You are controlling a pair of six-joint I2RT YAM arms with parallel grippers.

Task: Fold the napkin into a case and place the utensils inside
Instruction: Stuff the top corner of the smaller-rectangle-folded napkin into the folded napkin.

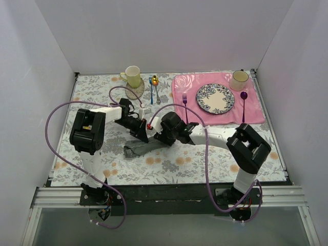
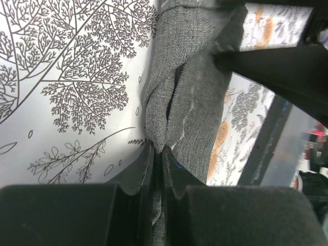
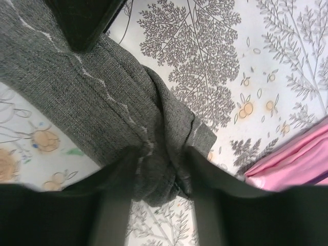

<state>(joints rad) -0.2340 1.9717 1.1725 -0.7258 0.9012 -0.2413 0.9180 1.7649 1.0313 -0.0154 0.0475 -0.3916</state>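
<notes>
Left fingers [image 2: 129,180] clamp napkin [image 2: 195,87], right fingers [image 3: 206,177] apart astride it, floral tablecloth [image 1: 215,160], white walls [image 1: 164,36]

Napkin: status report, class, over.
Left gripper shut on napkin. Right gripper open, napkin between jaws. Napkin bunched, no case yet. Grippers close together.

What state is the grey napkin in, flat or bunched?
Bunched: the napkin is gathered into a creased strip, pinched near the middle by the left gripper.

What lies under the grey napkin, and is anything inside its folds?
Under the napkin only the floral tablecloth shows. Nothing pokes out of it; the inside of the folds is hidden by bunched cloth.
</notes>
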